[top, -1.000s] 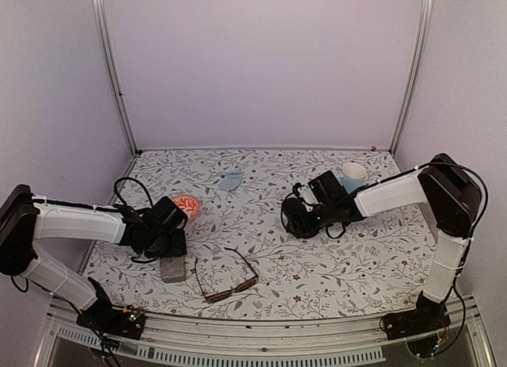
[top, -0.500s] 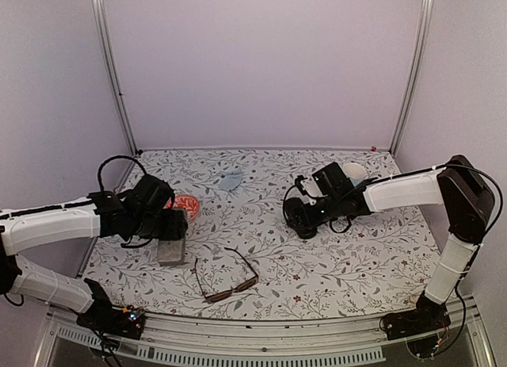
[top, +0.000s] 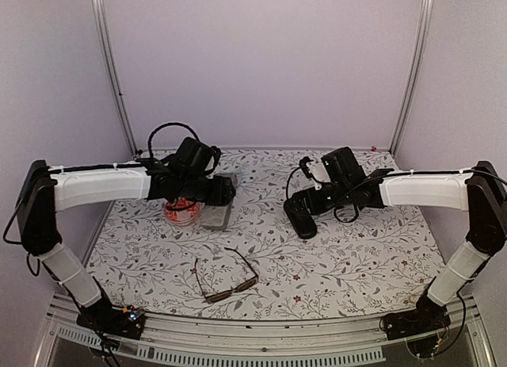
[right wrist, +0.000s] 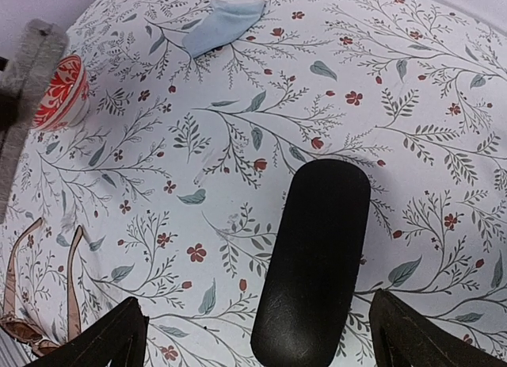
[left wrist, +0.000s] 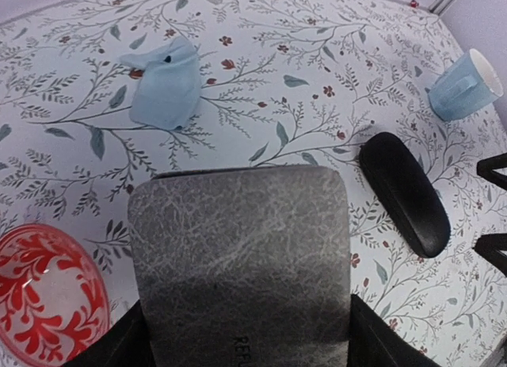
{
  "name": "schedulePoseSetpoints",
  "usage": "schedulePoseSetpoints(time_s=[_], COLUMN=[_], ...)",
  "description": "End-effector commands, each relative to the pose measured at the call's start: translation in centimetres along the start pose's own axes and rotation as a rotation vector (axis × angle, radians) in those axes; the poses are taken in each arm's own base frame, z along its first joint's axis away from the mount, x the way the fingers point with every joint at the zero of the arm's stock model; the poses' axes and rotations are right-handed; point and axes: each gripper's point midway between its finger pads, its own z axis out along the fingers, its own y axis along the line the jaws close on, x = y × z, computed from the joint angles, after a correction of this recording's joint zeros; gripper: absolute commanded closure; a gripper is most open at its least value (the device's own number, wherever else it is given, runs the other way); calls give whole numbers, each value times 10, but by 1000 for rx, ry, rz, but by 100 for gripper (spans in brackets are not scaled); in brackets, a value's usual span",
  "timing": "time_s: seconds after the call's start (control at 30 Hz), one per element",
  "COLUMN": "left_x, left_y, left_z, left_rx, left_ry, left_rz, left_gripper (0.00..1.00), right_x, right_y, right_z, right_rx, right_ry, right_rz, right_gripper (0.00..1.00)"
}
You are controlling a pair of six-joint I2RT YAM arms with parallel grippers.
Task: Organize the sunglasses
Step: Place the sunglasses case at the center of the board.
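The left gripper [left wrist: 247, 335] has its jaws pinching a grey rectangular leather-textured case [left wrist: 238, 248]. The right gripper [right wrist: 255, 303] has its jaws spread wide, with a black oval case [right wrist: 317, 248] lying below them. The thin brown-framed sunglasses [top: 226, 278] lie unfolded, well apart from both.

Left wrist view: grey case [left wrist: 238, 248] runs off the bottom edge, its lettering cut short and unreadable. Red-patterned bowl [left wrist: 43, 303] clipped at bottom-left corner. Right wrist view: brown sunglasses [right wrist: 17, 334] clipped at bottom-left corner, lenses partly seen.
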Motion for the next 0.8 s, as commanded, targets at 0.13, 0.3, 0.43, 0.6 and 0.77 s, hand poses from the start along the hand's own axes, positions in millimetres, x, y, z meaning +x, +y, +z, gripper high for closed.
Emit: schedulePoseSetpoints(time_s=[0.13, 0.3, 0.43, 0.6, 0.77], left_x=[-10, 14, 26, 34, 39], left_y=[-75, -92, -101, -106, -105], left_z=[97, 146, 163, 166, 162], left_rx=[156, 174, 176, 177, 174], left_ry=[29, 82, 109, 117, 121], left_rz=[100, 102, 106, 110, 106], left_gripper=[74, 72, 71, 56, 28], right_x=[17, 31, 39, 49, 52], right_y=[3, 2, 0, 0, 2], right_z=[-7, -2, -1, 1, 2], right_rx=[-21, -28, -29, -36, -52], right_ry=[15, 42, 55, 64, 65], right_rz=[69, 92, 106, 120, 133], right_gripper=[1, 1, 1, 1, 0])
